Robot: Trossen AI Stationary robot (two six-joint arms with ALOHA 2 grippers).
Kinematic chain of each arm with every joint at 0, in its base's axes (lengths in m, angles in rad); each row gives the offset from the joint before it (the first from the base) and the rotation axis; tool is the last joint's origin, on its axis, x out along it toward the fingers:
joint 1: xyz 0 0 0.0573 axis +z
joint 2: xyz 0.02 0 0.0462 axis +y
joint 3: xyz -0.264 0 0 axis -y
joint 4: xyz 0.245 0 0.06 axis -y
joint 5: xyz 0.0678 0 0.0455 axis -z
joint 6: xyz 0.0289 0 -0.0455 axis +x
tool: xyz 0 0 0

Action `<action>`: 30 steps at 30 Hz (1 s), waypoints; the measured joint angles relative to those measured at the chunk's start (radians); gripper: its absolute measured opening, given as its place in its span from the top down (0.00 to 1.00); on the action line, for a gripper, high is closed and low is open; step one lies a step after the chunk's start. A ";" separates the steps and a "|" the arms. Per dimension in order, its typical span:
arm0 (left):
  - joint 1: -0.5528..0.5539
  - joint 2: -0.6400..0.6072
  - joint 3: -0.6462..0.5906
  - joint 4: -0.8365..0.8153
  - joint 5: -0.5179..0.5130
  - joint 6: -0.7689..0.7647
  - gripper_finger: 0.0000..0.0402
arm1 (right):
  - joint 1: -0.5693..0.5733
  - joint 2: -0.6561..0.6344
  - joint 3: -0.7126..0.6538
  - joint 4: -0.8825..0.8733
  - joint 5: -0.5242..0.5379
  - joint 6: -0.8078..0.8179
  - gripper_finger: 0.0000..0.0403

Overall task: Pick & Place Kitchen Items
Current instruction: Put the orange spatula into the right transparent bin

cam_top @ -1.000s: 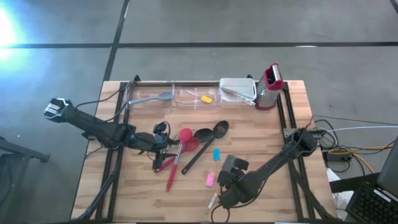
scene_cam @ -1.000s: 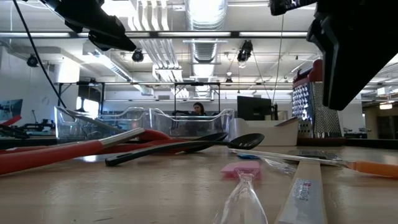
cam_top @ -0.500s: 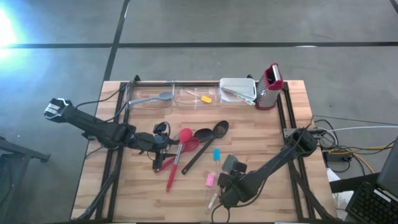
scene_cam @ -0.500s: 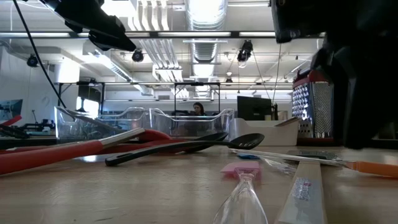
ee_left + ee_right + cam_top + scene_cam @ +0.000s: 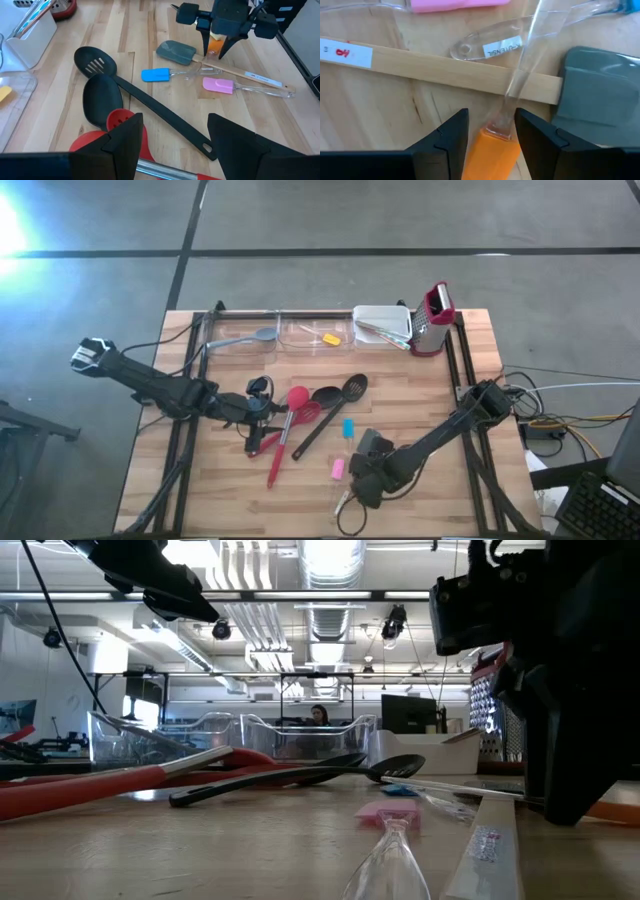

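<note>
Several scrapers lie near the table's near edge: an orange scraper [image 5: 492,156] with a clear handle, a grey scraper [image 5: 176,51] with a wooden handle, a pink scraper [image 5: 218,85] and a blue scraper [image 5: 156,75]. My right gripper [image 5: 491,120] is open, low over the orange scraper, one finger on each side of its head. A black slotted spoon [image 5: 355,387], a black ladle [image 5: 325,395] and red utensils [image 5: 283,442] lie mid-table. My left gripper [image 5: 175,150] hovers open above the red utensils. My right gripper comes from above, pointing down, with its fingers [image 5: 445,145] close on either side of the orange scraper's head [image 5: 485,160], which lies flat on the table. I cannot tell whether the fingers touch it.
Clear tubs [image 5: 290,332], a white tub [image 5: 382,322] and a steel grater with a red top [image 5: 433,315] stand along the far edge. The grey scraper's wooden handle [image 5: 445,67] crosses the orange scraper's clear handle. A person [image 5: 320,715] sits far behind the table.
My right gripper has come down toward the table's near edge and now stands low over the orange scraper. The utensils have stayed where they were.
</note>
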 joint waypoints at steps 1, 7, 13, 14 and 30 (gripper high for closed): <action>0.000 0.000 0.000 0.000 0.000 0.000 0.43 | -0.004 0.000 -0.005 0.007 -0.010 -0.003 0.64; 0.000 0.000 0.000 0.000 0.000 0.000 0.43 | -0.008 0.002 -0.006 0.018 -0.011 -0.001 0.81; 0.000 0.000 0.000 0.000 0.000 0.000 0.43 | -0.011 0.004 -0.006 0.030 0.002 0.030 0.95; 0.000 0.000 0.000 0.000 0.000 0.000 0.43 | -0.010 0.004 -0.006 0.030 0.004 0.037 0.95; 0.000 0.000 0.000 0.001 0.000 -0.001 0.43 | -0.010 -0.135 -0.014 0.001 0.019 0.012 0.97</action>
